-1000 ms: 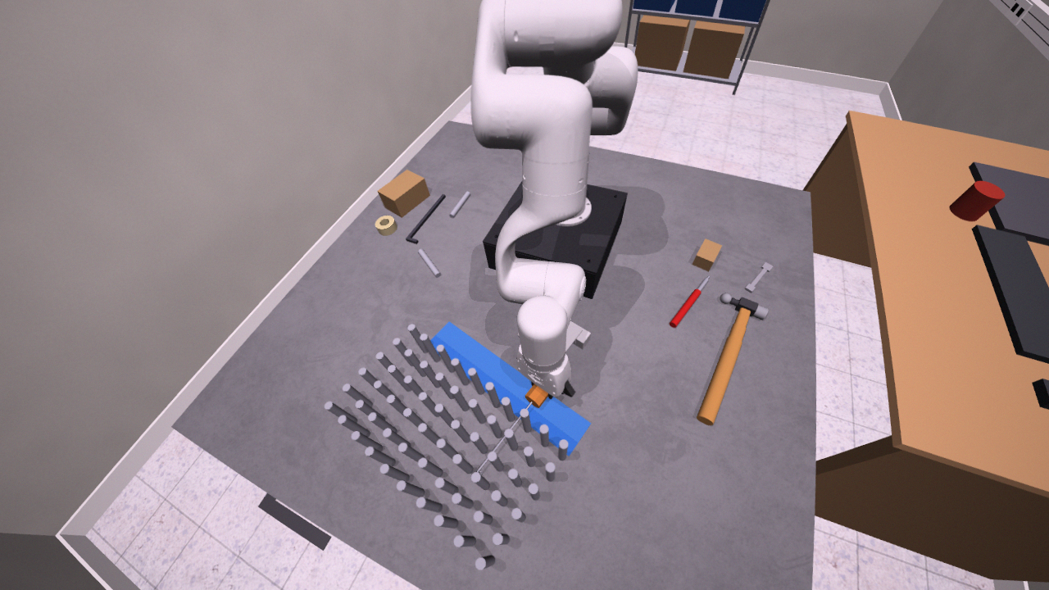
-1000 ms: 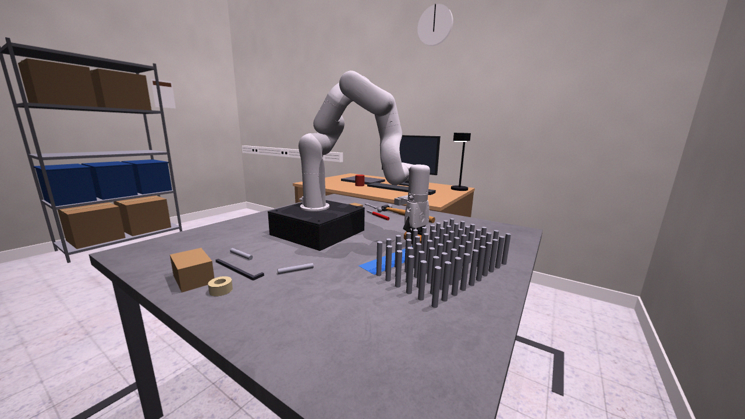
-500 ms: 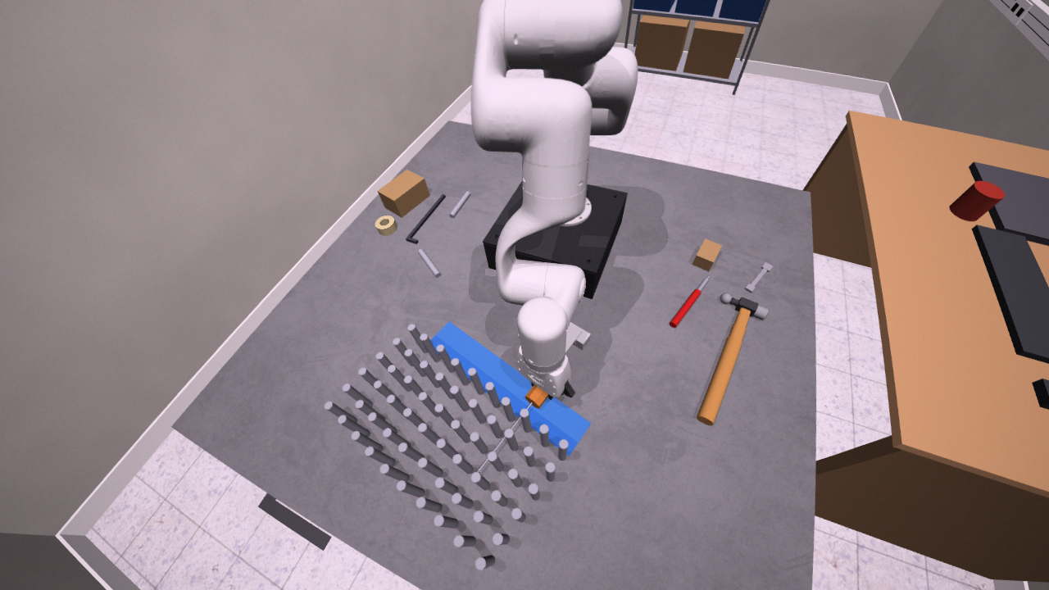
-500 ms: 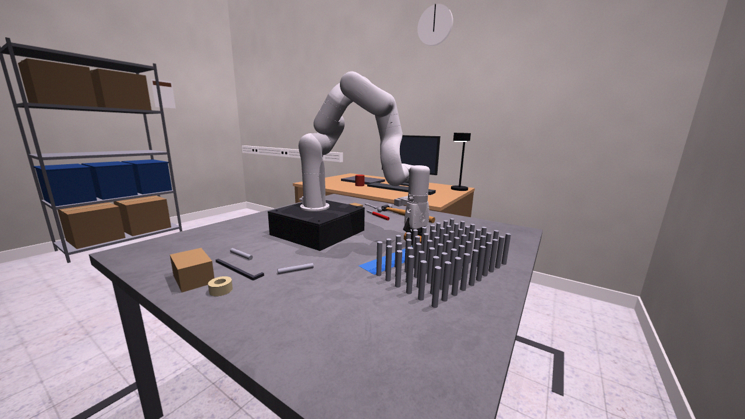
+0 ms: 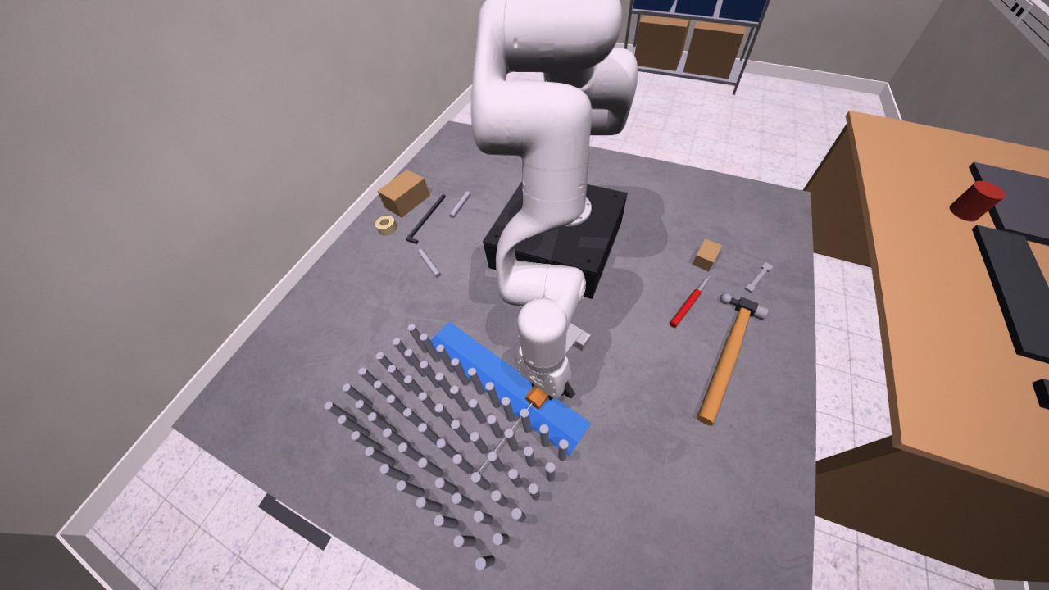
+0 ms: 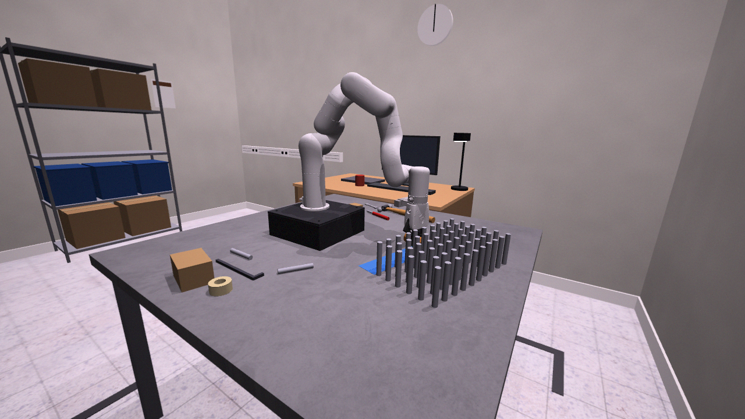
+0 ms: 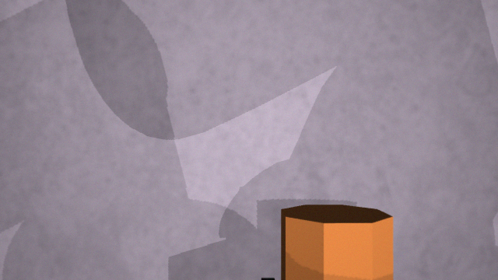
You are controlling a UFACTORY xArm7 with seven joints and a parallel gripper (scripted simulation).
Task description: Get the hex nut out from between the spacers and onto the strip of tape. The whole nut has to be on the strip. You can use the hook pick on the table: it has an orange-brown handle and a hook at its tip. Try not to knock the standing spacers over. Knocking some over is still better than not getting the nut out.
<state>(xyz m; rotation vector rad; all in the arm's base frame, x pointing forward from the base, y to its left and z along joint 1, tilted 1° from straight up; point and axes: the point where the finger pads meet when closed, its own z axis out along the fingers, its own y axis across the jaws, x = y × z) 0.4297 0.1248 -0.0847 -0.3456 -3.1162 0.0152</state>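
Over the near edge of the blue strip of tape [image 5: 469, 357], the gripper [image 5: 546, 394] hangs from the white arm [image 5: 538, 190] and is clamped on the orange-brown handle of the hook pick [image 5: 536, 397]. From that handle a thin grey shaft runs away from the robot base, down a lane between the upright grey spacers [image 5: 410, 410], its far end lying deep in the field. The hook itself is too small to make out, and the hex nut cannot be found in any view; the spacers hide whatever sits among them. All spacers that can be seen stand upright in their rows, and the row nearest the base stands just beside the tape. In the wrist view only the faceted end of the handle shows, low and right of centre, above the grey worktop [image 5: 645, 477]. Off to one side lie a hammer [image 5: 726, 363] and a red screwdriver [image 5: 687, 306], well apart from the spacers.
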